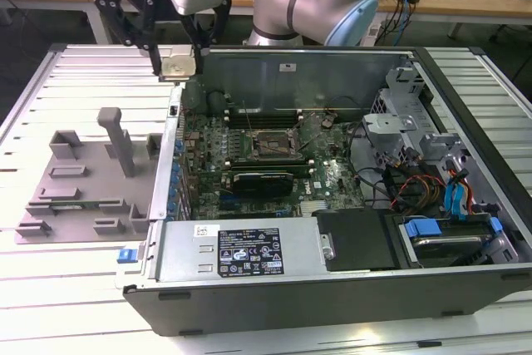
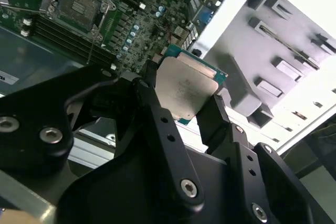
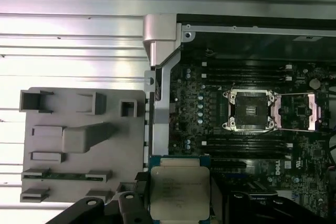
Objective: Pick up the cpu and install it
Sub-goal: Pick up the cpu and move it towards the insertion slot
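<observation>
At upper left of the exterior view, gripper clenched on the cpu by opposite edges; judged light, rigid, fragile underneath, so edge hold is proper.

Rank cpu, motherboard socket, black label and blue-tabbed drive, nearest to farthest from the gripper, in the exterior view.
1. cpu: held in the gripper, above the case's far corner.
2. motherboard socket: middle of the case.
3. black label: on the near wall.
4. blue-tabbed drive: near corner, the exterior view's right.
</observation>
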### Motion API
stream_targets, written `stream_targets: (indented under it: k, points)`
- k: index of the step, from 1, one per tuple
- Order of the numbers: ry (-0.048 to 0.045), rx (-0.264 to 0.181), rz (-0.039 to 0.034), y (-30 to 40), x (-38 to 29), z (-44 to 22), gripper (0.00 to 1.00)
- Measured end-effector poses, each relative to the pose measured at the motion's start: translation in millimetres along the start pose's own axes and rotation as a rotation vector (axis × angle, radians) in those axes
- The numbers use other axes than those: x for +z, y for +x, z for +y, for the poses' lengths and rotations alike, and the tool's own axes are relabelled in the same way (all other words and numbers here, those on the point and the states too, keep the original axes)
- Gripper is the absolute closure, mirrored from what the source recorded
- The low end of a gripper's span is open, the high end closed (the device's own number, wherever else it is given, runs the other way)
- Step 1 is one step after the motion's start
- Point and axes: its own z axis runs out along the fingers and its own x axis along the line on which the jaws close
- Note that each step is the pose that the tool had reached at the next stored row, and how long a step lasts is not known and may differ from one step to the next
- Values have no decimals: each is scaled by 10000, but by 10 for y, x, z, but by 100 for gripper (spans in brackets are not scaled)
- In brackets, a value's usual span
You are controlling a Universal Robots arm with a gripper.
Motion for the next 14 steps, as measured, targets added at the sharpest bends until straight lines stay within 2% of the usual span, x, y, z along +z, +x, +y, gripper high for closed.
stream_targets:
  k: [4, 10, 12, 14]
  points:
    - [1, 0, 1, -128, 1, -2, 45]
    - [0, 0, -1, -274, 3, -5, 45]
    - [0, -1, 0, -357, 3, -7, 45]
    - [1, -2, 1, -405, 3, -8, 45]
